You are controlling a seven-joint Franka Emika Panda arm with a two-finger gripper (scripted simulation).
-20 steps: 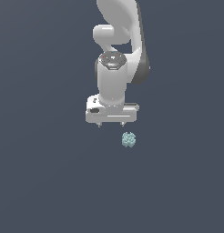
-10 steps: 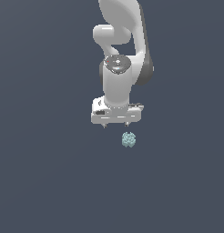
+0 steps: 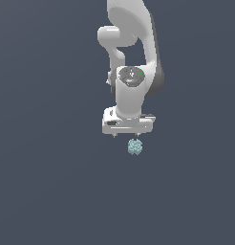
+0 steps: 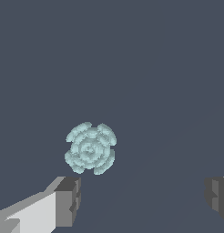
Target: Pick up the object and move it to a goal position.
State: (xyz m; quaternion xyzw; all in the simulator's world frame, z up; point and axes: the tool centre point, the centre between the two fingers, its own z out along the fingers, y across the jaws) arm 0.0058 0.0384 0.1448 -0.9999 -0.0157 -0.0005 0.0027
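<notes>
1. The pale teal bumpy lump (image 3: 134, 147) lies on the dark surface (image 3: 48, 191), slightly below centre of the exterior view.
2. The jaws of the gripper (image 3: 126, 135) stand wide apart, just above it, empty.
3. In the wrist view the lump (image 4: 90, 148) sits nearer one finger (image 4: 68, 200); centring before descending and closing would likely secure it.
</notes>
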